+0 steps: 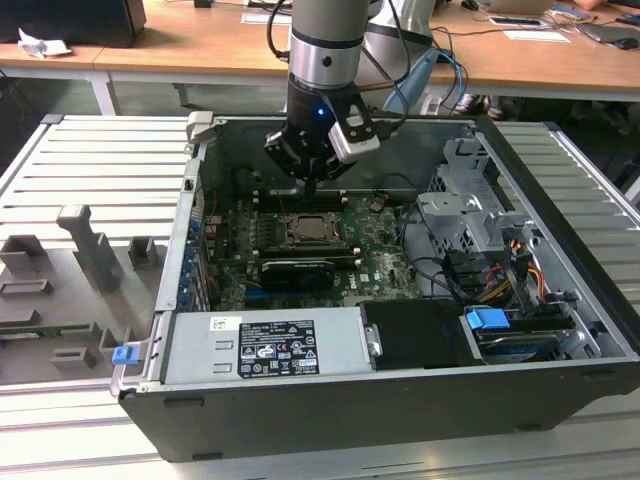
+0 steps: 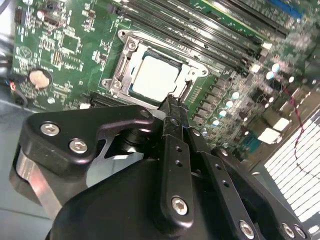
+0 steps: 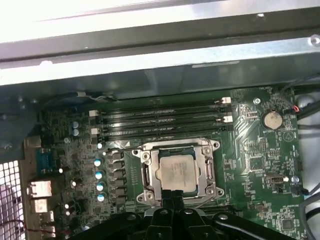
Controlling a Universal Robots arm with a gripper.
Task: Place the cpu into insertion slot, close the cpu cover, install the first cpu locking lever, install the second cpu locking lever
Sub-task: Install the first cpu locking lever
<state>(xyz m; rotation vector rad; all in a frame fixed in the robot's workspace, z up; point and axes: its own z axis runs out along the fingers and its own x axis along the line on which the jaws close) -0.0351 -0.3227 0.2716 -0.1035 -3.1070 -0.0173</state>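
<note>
The cpu [image 3: 175, 172] [image 2: 154, 77] lies flat in the insertion slot [image 3: 210, 150] [image 2: 127, 45] on the green motherboard, its pale metal top showing. The silver cpu cover [image 3: 148, 175] [image 2: 189, 70] lies down around it as a frame. My gripper [image 1: 311, 188] [image 2: 170, 102] [image 3: 173, 194] hangs just above the socket's edge, shut, its thin black fingers together with nothing between them. In the exterior view it stands over the far side of the socket [image 1: 310, 232], inside the open computer case.
Long black memory slots [image 3: 160, 120] run beside the socket. A black graphics card [image 1: 295, 272] sits just in front of it, then the power supply [image 1: 265, 345]. A drive cage [image 1: 470, 215] and cables [image 1: 500, 270] stand at the exterior view's right. A grey fixture tray [image 1: 80, 260] lies outside the case.
</note>
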